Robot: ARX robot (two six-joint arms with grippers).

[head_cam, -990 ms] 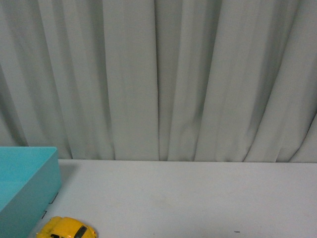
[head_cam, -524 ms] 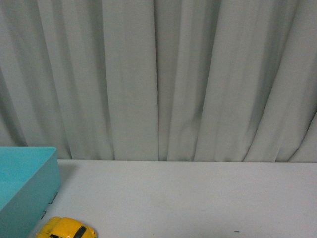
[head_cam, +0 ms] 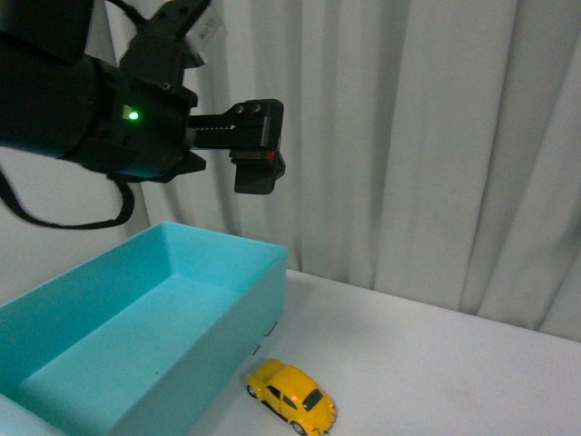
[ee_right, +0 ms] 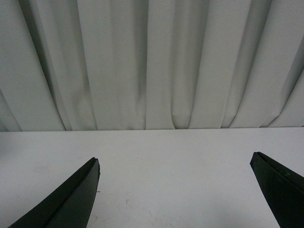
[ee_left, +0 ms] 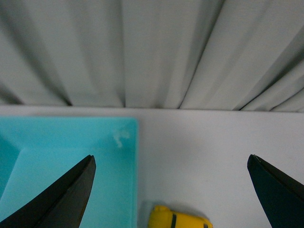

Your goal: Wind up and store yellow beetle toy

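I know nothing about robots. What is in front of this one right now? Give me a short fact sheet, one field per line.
Toy: yellow beetle toy, on its wheels on the white table
Box: open-topped turquoise bin, beside the toy; the toy is outside it
Left gripper: open, holding nothing, raised in the air near the bin
Right gripper: open, holding nothing
Backdrop: grey curtain
Task progress: toy not yet picked up
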